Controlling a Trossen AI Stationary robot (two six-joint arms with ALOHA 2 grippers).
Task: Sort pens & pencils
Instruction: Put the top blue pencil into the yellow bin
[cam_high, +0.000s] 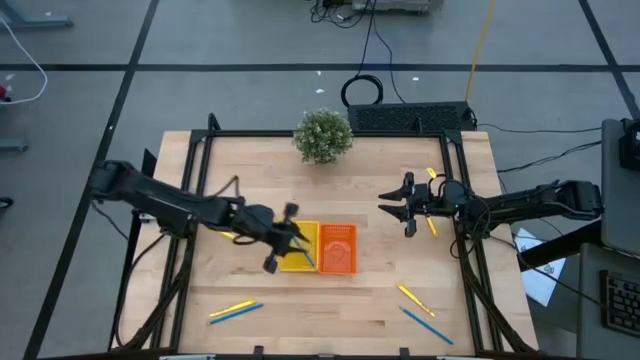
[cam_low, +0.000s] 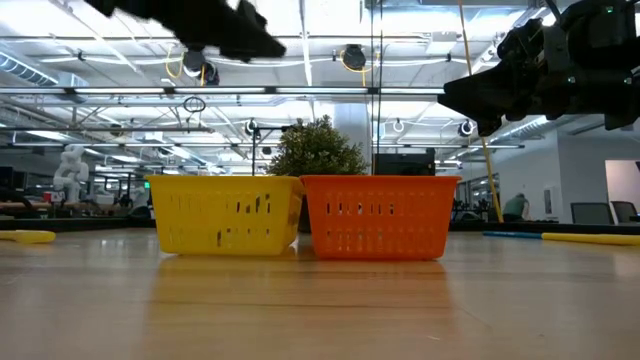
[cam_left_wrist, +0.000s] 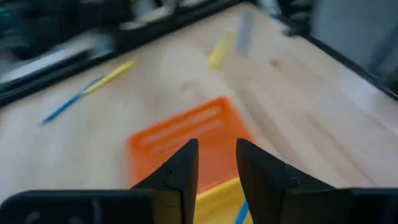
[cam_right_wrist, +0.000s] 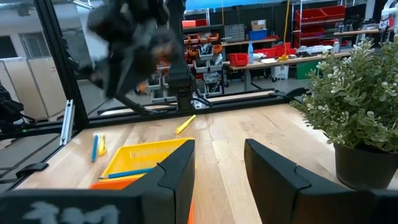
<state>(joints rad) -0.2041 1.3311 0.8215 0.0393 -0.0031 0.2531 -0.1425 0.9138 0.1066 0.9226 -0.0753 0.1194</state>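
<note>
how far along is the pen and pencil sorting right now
Early days. A blue pen already lies in the yellow tray. The left gripper hangs over that tray, nothing between its fingers; the right gripper waits open and empty. Left: loose pens and pencils near the front edge, front right and by the right arm.

Yellow tray (cam_high: 300, 250) w/ slotted walls, touching orange tray (cam_high: 338, 248), same slot pattern. Blue pen (cam_right_wrist: 127, 173) lies in yellow tray. Yellow and blue sticks (cam_high: 236, 312) near trays on pale wood table (cam_high: 350, 300). Green plant (cam_high: 323, 134) beyond trays.
</note>
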